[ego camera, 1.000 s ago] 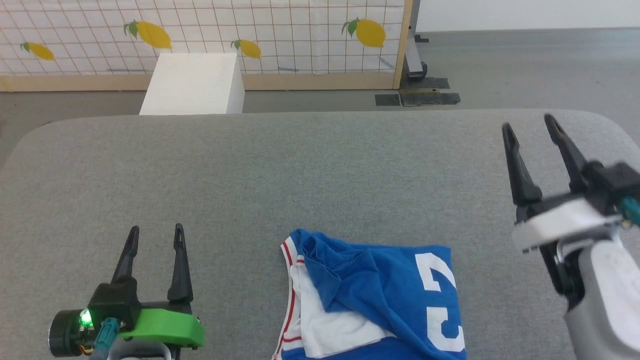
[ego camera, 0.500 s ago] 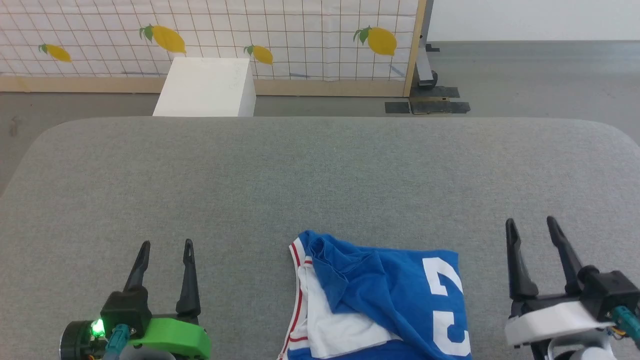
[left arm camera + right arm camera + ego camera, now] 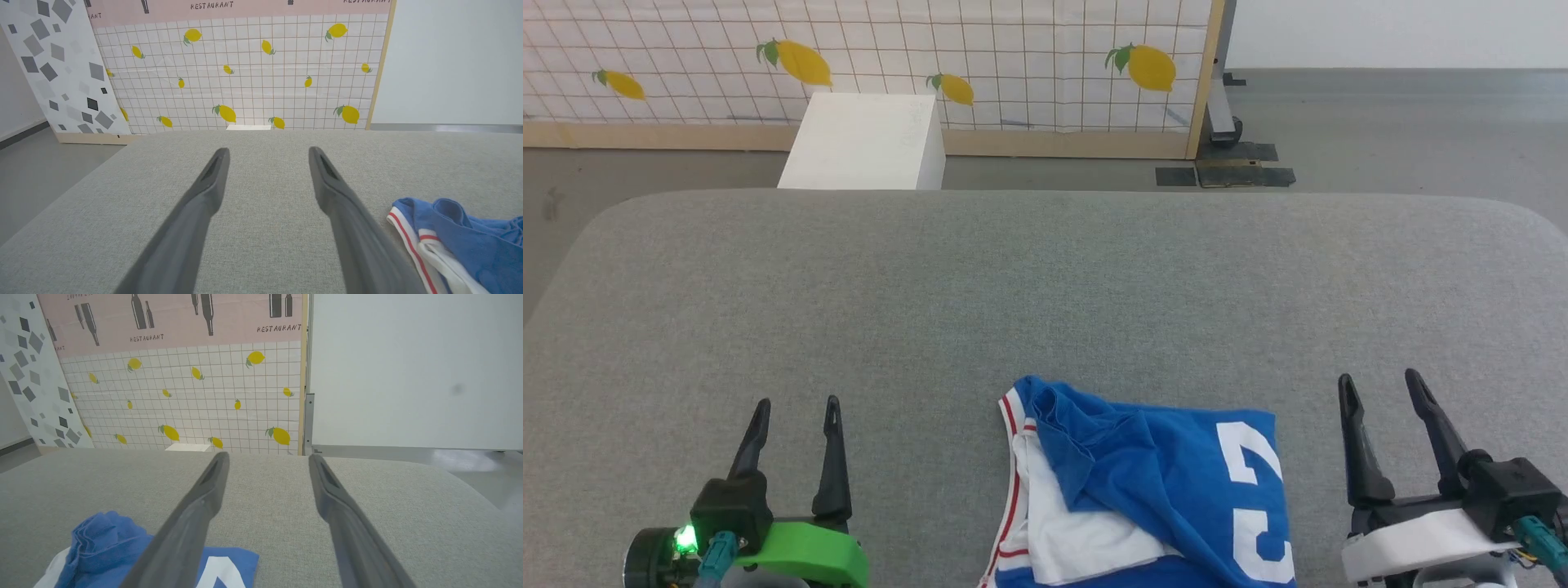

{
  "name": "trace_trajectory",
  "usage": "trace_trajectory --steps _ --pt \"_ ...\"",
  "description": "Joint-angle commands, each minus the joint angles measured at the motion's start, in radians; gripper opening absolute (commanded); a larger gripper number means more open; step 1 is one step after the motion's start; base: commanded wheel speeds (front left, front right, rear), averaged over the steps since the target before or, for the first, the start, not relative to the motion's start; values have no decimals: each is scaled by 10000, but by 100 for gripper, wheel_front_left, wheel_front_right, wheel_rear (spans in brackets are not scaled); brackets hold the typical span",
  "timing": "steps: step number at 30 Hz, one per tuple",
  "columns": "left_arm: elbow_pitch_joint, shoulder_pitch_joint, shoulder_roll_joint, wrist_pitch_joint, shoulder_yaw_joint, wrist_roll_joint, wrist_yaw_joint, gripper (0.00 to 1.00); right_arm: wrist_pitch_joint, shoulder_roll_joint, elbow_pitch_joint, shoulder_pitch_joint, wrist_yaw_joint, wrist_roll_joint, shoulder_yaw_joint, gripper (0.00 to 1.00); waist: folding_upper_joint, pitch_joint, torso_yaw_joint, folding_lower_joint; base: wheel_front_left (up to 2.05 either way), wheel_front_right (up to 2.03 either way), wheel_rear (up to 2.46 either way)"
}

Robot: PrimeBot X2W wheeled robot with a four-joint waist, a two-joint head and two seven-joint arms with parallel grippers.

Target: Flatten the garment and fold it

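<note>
The garment [image 3: 1143, 482] lies crumpled on the grey fabric-covered table [image 3: 1045, 278], at the near edge, a little right of the middle. Its near part runs off the bottom of the head view, so you cannot see how far it reaches. The blue cloth is bunched and lapped over itself, and a ridge of folds rises at the heap's far left corner. A white part with thin red stripes shows along the left side, partly under the blue. A large white numeral [image 3: 1254, 490] sits on the blue toward the right side, where the cloth lies flatter.

Your left gripper [image 3: 796, 402] is over the near left part of the table. Its fingers are spread apart with nothing between them and point toward the far edge. It is well apart from the garment, with bare table between. In the left wrist view the striped edge lies to the right of the right-hand finger, not touching it.

Your right gripper [image 3: 1378, 377] is by the near right corner, its fingers likewise spread and empty. It is near the garment's right side, with a strip of bare table between. In the right wrist view the blue heap lies low on the left, partly behind the left-hand finger.

Beyond the far edge a white box [image 3: 866, 139] stands on the grey floor [image 3: 1380, 122]. Behind it is a gridded panel [image 3: 1013, 57] printed with lemons.
</note>
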Motion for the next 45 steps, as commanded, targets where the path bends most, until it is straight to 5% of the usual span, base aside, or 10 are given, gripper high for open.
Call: trace_trajectory --steps 1,8,12,19,26,30,35,45 --pt "33 48 -43 -38 21 -62 16 100 34 3 -93 -42 -15 -28 -20 100 0 2 9 0 0 0 0" --pt "58 22 -44 -38 42 -101 36 100 292 -64 -814 -1247 -15 -214 23 100 0 65 -21 0 0 0 0" --pt "60 -37 -44 -38 28 -120 37 100 1272 -790 -1020 -2254 -15 80 480 100 0 163 -27 0 0 0 0" --pt "-6 -240 -44 -38 -26 -159 -39 100 5409 -2976 -358 -3537 -15 1677 2197 100 0 545 70 0 0 0 0" --pt "21 -367 -45 -38 -18 -205 -83 100 9985 -5175 -75 -3727 -15 5240 4688 100 0 853 231 0 0 0 0" --pt "34 -525 -45 -38 -118 -280 -68 100 11073 -5903 11 -3862 -15 6427 5229 100 0 1120 344 0 0 0 0" --pt "50 -743 -45 -38 -236 -367 -43 100 11706 -6008 367 -4069 -15 7333 5698 100 0 1477 469 0 0 0 0" --pt "191 -1203 -45 -38 -539 -485 -17 100 11374 -5111 1797 -4251 -15 7900 6653 100 0 2029 843 0 0 0 0"
